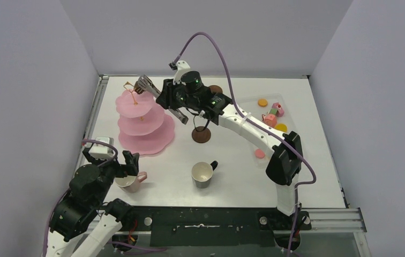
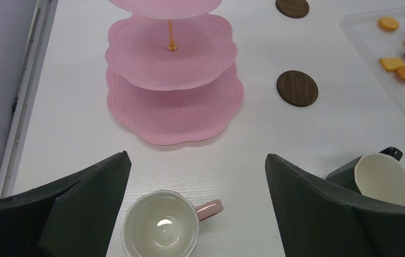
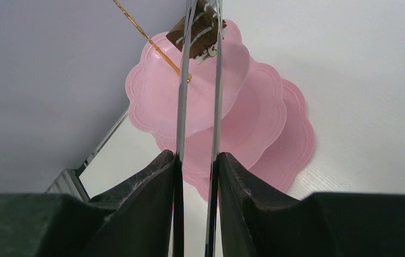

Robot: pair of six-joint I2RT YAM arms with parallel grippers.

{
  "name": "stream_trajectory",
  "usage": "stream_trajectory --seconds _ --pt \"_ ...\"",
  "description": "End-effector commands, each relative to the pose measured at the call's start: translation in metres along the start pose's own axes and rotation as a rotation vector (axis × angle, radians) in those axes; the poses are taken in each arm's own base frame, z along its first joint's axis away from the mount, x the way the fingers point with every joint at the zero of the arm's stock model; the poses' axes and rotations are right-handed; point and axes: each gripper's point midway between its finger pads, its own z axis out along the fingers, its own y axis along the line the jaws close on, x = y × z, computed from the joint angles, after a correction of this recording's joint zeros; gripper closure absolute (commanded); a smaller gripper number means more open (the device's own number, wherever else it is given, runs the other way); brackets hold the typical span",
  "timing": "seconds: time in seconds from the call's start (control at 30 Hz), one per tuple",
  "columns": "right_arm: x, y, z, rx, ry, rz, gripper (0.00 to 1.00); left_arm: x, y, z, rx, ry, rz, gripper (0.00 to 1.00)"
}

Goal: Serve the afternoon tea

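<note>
One slice (image 3: 197, 29) over the top of the stand (image 3: 254, 123)

Right hand (image 3: 197, 158) is pressed onto the tongs (image 3: 181, 107), squeezing their blades on a brown, white-striped slice just above the stand's top tier, close beside the gold stem. Whether the slice touches the tier I cannot tell. To do this step well, I judge: lower until the slice rests on the pink, clear of the stem and inside the scalloped rim. Then ease the squeeze slowly so the blades spring apart without flicking it, and lift straight up rather than dragging across the tier. Left hand (image 2: 195, 158) is spread wide above the pink mug (image 2: 160, 230), on the worktop (image 2: 307, 134) in front of the stand. Black mug (image 2: 385, 179) stands to that mug's right. Both coasters (image 2: 297, 88) lie bare, right of the stand.
</note>
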Motion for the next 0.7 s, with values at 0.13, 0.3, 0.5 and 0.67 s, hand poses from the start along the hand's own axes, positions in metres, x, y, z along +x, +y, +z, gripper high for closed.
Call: stream_trajectory --seconds 0.13,0.3,0.5,0.67 --pt "-0.018 0.026 0.017 -0.111 -0.062 0.037 0.68 -0.020 -0.003 0.001 0.013 -0.077 -0.014 0.03" --pt "-0.009 0.022 0.024 -0.106 -0.036 0.036 0.65 -0.018 -0.004 0.002 0.012 -0.071 -0.010 0.03" --pt "-0.007 0.016 0.023 -0.075 -0.022 0.017 0.56 -0.017 -0.006 0.005 0.017 -0.059 -0.002 0.03" --pt "-0.014 0.015 0.017 -0.069 -0.039 0.005 0.51 -0.017 -0.005 0.005 0.017 -0.061 -0.002 0.03"
